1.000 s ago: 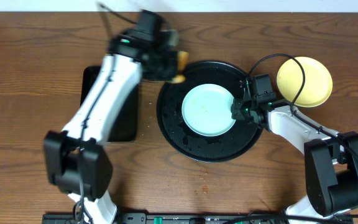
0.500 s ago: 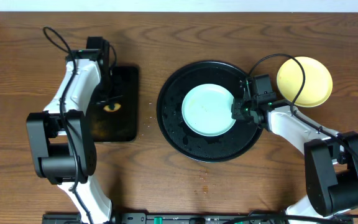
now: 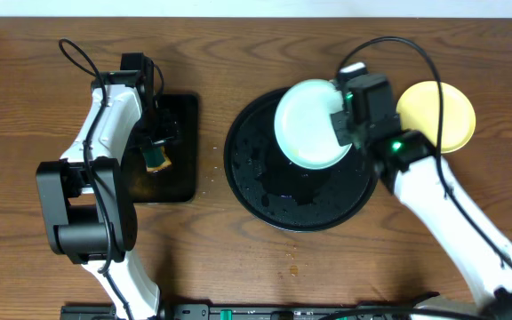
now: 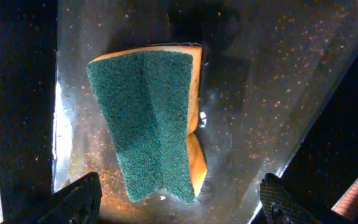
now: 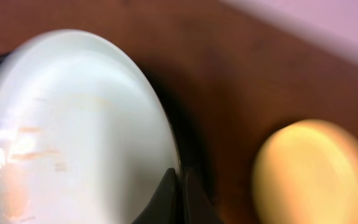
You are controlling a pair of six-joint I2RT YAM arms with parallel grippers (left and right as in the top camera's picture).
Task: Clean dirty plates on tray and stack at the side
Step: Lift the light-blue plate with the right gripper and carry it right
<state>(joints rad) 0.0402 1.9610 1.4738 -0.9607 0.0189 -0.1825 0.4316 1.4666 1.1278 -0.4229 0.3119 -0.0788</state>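
Note:
A pale blue-white plate [image 3: 305, 133] hangs tilted above the round black tray [image 3: 249, 191], with my right gripper [image 3: 341, 126] shut on its right rim. In the right wrist view the plate [image 5: 73, 124] shows faint brown smears, and the closed fingers of the right gripper [image 5: 180, 186] pinch its edge. A pale yellow plate [image 3: 447, 120] lies on the table to the right of the tray, blurred in the wrist view [image 5: 316, 174]. My left gripper [image 4: 179, 202] stands open over a green-and-yellow sponge [image 4: 154, 124], not touching it.
The sponge [image 3: 156, 158] lies on a small rectangular black tray [image 3: 180, 178] at the left, under the left gripper [image 3: 154, 142]. The round tray's floor looks wet. Bare wooden table [image 3: 265, 267] runs along the front.
The left gripper opened and let the sponge drop onto the rectangular tray. The right gripper closed on the plate's rim and lifted it off the round tray, up and toward the back.

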